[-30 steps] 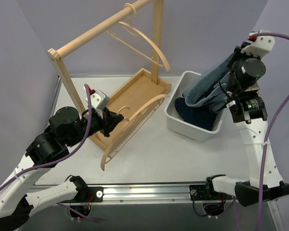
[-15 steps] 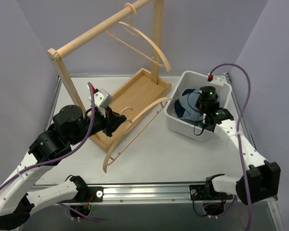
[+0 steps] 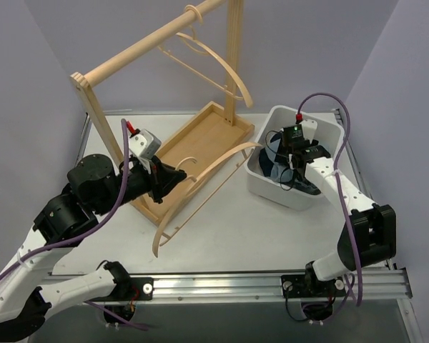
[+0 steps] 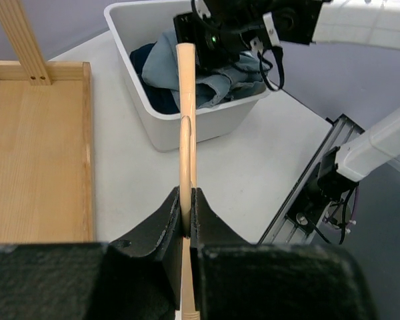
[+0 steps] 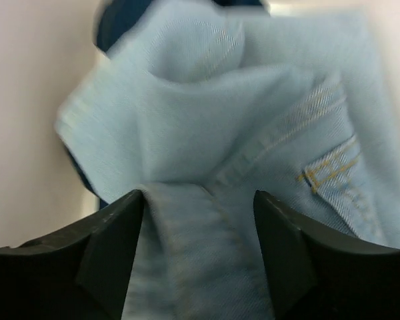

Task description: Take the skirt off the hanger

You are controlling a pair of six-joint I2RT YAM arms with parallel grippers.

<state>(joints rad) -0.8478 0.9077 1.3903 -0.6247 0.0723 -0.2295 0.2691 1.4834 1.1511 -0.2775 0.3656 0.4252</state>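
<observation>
Garment rack (image 3: pixel 200 136) stands left on the table (image 3: pixel 250 229); bin (image 3: pixel 327 132) right of it, skirt (image 3: pixel 275 153) inside; hanger (image 3: pixel 200 189) is held in the left gripper, reaching from over the rack's tray toward the bin.

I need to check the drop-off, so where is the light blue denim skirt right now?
In the top view, the light blue denim skirt lies in the white plastic bin at right, under the right gripper, whose fingers straddle a fold.
</observation>
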